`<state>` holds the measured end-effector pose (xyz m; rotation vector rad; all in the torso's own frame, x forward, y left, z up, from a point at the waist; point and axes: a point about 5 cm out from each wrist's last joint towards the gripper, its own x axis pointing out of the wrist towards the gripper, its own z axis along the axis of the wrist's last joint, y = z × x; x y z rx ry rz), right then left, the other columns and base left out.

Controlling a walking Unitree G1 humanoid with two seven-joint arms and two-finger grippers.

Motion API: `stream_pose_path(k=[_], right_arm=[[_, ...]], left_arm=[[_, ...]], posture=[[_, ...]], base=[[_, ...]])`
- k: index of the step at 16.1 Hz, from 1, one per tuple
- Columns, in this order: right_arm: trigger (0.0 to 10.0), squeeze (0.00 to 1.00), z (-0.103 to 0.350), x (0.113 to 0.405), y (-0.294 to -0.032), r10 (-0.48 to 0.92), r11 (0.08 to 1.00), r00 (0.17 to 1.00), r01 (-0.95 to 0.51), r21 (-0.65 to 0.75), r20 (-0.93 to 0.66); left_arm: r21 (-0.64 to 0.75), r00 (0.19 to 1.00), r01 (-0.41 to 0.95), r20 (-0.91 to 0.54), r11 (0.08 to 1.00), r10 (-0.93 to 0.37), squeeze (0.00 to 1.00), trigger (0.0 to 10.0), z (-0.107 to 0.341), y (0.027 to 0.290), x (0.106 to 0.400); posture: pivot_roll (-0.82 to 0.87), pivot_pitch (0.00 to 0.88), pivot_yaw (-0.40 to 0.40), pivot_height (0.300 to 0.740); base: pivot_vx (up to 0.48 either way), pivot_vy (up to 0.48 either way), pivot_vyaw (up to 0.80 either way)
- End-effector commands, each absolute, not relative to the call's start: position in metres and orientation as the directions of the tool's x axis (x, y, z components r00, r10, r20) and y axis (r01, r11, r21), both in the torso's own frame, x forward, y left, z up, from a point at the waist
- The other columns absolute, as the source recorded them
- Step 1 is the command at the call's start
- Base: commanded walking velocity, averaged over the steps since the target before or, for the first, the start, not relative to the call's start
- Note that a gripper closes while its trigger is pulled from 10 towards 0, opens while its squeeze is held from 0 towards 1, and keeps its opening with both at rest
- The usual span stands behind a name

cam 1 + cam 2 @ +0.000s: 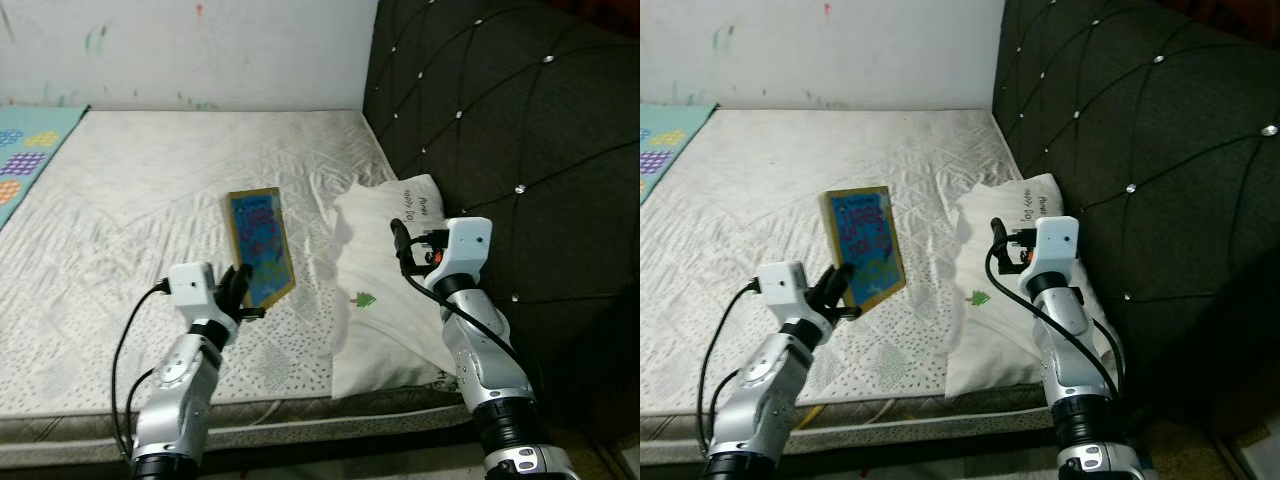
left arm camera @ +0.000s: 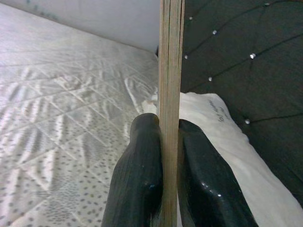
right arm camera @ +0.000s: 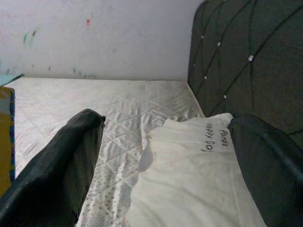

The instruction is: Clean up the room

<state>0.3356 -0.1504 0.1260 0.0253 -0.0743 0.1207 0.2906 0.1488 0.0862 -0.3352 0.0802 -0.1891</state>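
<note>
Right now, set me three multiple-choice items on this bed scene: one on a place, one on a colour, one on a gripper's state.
1. Where does the pillow lie?
A. against the headboard
B. on the floor
C. on the play mat

2. What colour is the board's face?
A. red
B. mostly blue
C. black

3. How is the left gripper?
A. wide open
B. clamped on the pillow
C. shut on the board

Answers: 1 A, the pillow rests on the mattress beside the dark headboard. 2 B, blue picture inside a tan border. 3 C, the left wrist view has both fingers pressing the board's edge.
</note>
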Motion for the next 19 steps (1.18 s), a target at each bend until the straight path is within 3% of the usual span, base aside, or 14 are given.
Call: stream_pose_path(k=[1, 5, 10, 19], right_arm=[[10.0, 0.0, 0.1317, 0.3364, -0.1489, 0.137, 0.991, 0.985, -0.136, -0.017, 0.101], [10.0, 0.0, 0.1309, 0.3364, -0.1483, 0.135, 0.991, 0.986, -0.135, -0.007, 0.097], [10.0, 0.0, 0.1288, 0.3364, -0.1507, 0.118, 0.993, 0.989, -0.118, -0.004, 0.089], [10.0, 0.0, 0.1289, 0.3367, -0.1499, 0.116, 0.993, 0.989, -0.117, 0.007, 0.089]], left_arm=[[-0.327, 0.983, 0.177, 0.005, 0.928, -0.186, 0.0, 10.0, 0.0963, 0.1504, 0.2926], [-0.348, 0.972, 0.23, 0.03, 0.909, -0.234, 0.0, 10.0, 0.0992, 0.146, 0.2912], [-0.356, 0.967, 0.25, 0.048, 0.9, -0.25, 0.0, 10.0, 0.1004, 0.1455, 0.2902], [-0.359, 0.964, 0.261, 0.052, 0.896, -0.26, 0.0, 10.0, 0.1009, 0.1454, 0.2895]], posture=[[-0.08, 0.01, -0.033, 0.74], [-0.08, 0.016, -0.036, 0.74], [-0.08, 0.02, -0.034, 0.74], [-0.08, 0.021, -0.033, 0.74]], base=[[0.0, 0.0, 0.8], [0.0, 0.0, 0.8], [0.0, 0.0, 0.0], [0.284, 0.0, 0.0]])
